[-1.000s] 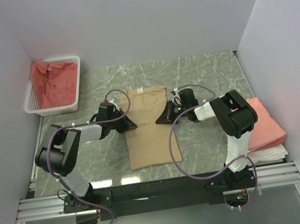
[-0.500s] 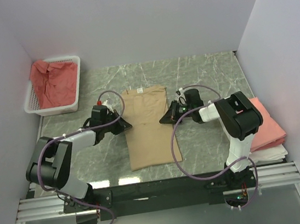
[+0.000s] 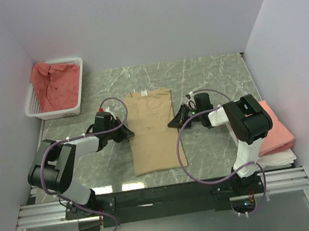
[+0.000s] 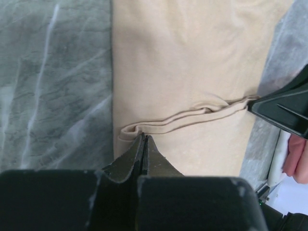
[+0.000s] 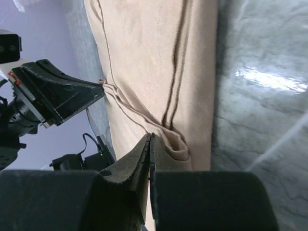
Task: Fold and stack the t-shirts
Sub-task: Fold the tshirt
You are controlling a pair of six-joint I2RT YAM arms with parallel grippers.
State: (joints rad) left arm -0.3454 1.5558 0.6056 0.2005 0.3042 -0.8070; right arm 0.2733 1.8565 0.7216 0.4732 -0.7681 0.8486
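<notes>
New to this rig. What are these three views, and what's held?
Two robot arms are bolted to the near table edge. One picture looks down from above and behind them; the other two come from cameras on each wrist, looking along the fingers. A tan t-shirt lies flat on the marble table. The left gripper and right gripper are each shut and empty, sliding outward over the cloth to smooth it. A white basket far left holds a crumpled pink shirt; a folded pink stack sits at the right.

No legible text or labels.
</notes>
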